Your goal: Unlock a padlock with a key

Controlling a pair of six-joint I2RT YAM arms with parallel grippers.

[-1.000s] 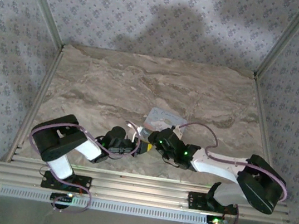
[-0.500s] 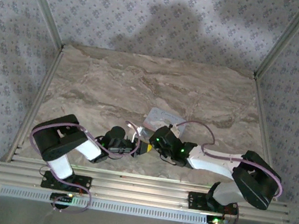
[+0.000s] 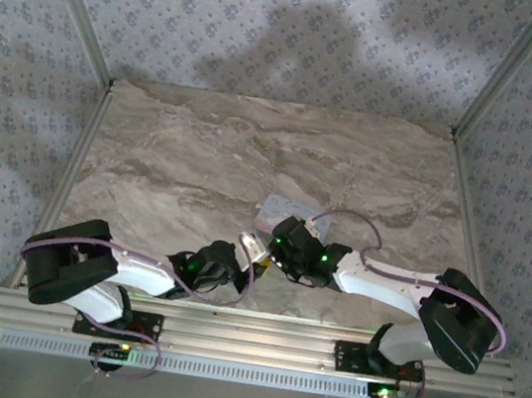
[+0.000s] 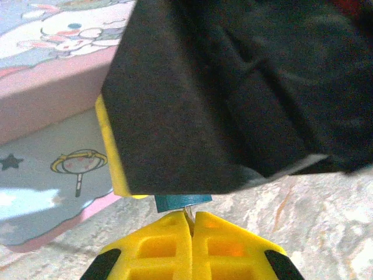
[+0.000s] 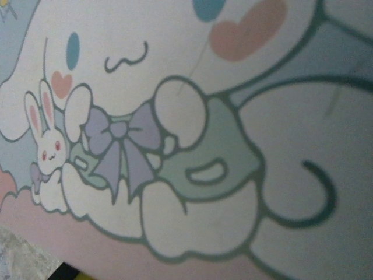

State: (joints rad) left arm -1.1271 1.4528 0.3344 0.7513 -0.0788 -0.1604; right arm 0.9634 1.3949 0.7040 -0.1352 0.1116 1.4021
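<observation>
Key presented to padlock; entry into keyway not confirmed

Left gripper point(image 4: 190, 218) jaws closed on the key point(image 4: 189, 211), tip projecting just beyond them; the padlock point(image 4: 178, 202) sits directly ahead of those jaws, at the key tip, tucked under the right gripper point(image 3: 264, 252), whose jaw state cannot be told; tin point(image 4: 52, 175) lies left of the jaws; risks, as judged: slight misalignment would make the thin key skid off or twist between the pads; a loosely held lock would be pushed away

table point(image 3: 254, 147): matt marbled stone
tin point(image 5: 245, 175): smooth printed lid
fingers point(image 4: 157, 248): matt plastic
key point(image 4: 189, 212): bare metal
padlock point(image 4: 175, 202): matt blue
</observation>
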